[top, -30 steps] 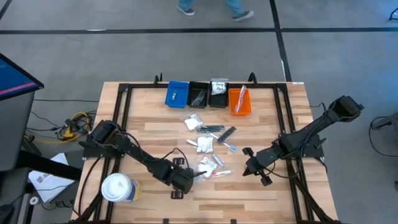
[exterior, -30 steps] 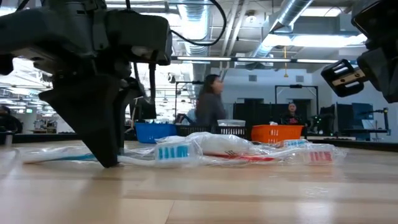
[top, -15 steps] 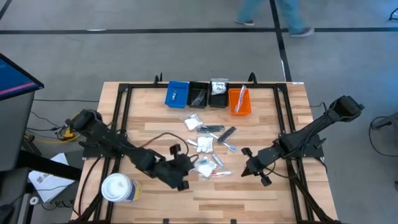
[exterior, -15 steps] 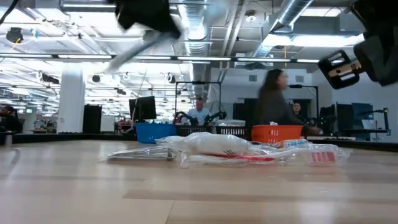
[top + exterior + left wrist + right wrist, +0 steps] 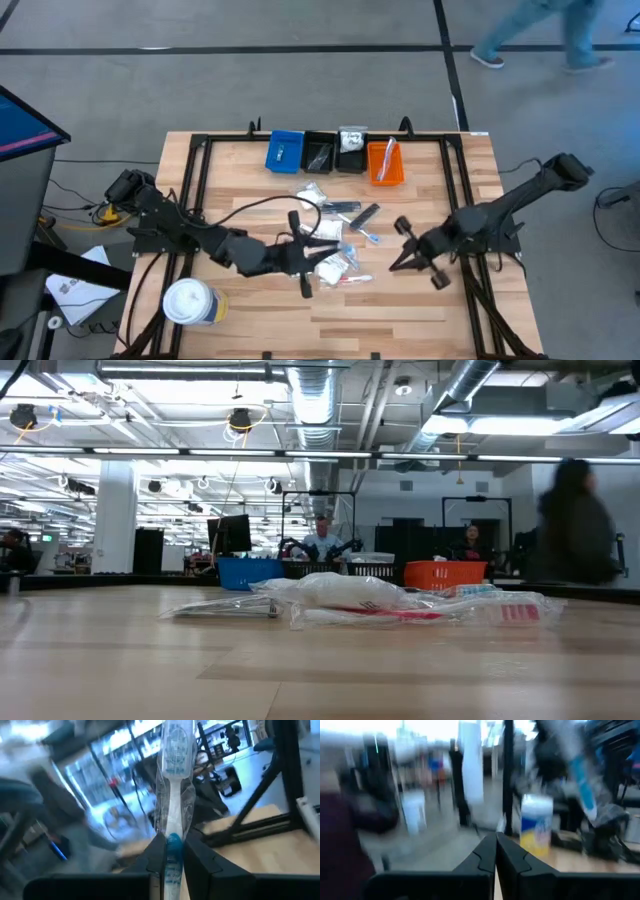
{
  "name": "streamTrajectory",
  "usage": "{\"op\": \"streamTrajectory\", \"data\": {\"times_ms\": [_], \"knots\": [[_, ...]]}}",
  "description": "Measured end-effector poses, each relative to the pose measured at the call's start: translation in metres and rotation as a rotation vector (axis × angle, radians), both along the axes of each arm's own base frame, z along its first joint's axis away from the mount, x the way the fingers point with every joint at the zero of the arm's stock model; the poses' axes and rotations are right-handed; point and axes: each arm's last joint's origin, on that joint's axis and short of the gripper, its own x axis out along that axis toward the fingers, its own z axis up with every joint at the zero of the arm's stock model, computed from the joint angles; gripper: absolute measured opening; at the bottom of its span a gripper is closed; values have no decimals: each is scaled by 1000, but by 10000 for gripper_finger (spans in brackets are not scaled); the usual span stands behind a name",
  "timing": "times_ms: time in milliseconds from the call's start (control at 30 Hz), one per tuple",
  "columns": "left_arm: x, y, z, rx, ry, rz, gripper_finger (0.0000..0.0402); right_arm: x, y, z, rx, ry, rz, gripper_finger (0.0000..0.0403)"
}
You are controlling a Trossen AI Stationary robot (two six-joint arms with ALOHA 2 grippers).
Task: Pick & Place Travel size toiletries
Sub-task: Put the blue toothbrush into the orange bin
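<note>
the left gripper [image 5: 171, 851] is clamped on a wrapped toothbrush [image 5: 173, 795], pinching it near the lower end so the rest of the clear wrapper with the blue and white brush sticks straight out past the fingers. seen from above, that gripper [image 5: 303, 250] is over the middle of the table [image 5: 400, 305], right at the edge of the loose pile of toiletries [image 5: 335, 232], which is mostly little white sachets, a couple of black combs and some wrapped sticks. the right gripper [image 5: 398, 262] hangs off to the side of the pile, fingers pressed together with nothing between them. along the far edge there's a row of bins: the blue bin [image 5: 285, 151] has something small in it, the black bin [image 5: 320, 152] has some dark bits i can't make out, next to it another bin [image 5: 352, 150] with white packets, and the orange bin [image 5: 385, 163] has a stick-shaped thing lying in it. a white tub [image 5: 190, 302] sits near the left corner.
</note>
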Motion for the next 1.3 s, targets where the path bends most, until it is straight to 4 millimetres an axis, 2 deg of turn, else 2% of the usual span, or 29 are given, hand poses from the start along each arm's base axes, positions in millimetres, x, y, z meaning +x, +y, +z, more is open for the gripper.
{"op": "streamTrajectory", "data": {"times_ms": [167,267,367,467,633,833,967,1200,1300], "knots": [[1,0,3,438,66,-31,40,-4,-19,21,310,-39,-26,0],[2,3,3,591,99,-17,43,-4,-31,26,466,-13,-44,0],[4,2,1,624,105,-29,32,-4,-43,26,597,55,-70,0],[7,-6,-8,679,131,-79,32,1,-48,16,680,199,-108,6],[11,-12,-18,752,166,-77,32,14,-39,-7,753,428,-104,54],[13,-13,-28,787,228,-65,32,25,-17,-12,774,407,4,127],[12,-16,-29,815,231,-75,32,31,-14,-11,780,390,11,166],[21,-16,-42,878,278,-72,32,47,-18,-7,800,435,40,208],[30,-13,-46,897,321,-2,32,57,-14,-10,822,496,76,213]]}}
